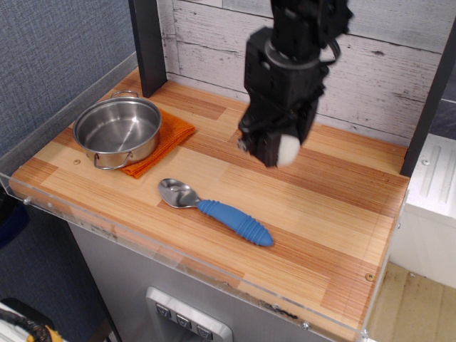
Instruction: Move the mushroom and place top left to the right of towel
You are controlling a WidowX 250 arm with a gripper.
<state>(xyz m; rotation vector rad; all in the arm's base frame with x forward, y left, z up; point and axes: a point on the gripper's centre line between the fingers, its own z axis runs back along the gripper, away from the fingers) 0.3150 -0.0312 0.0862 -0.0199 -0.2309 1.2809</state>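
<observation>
The white mushroom (288, 149) is held in my black gripper (276, 151), which is shut on it and holds it above the back middle of the wooden counter. Only its white side shows; the rest is hidden by the fingers. The orange towel (172, 132) lies at the back left, mostly under a steel pot (117, 130). The gripper is to the right of the towel, with bare counter between them.
A blue-handled metal spoon (216, 209) lies in the front middle. A black post (147, 44) stands at the back left. A clear plastic rim (178, 260) runs along the front and left edges. A grey plank wall backs the counter.
</observation>
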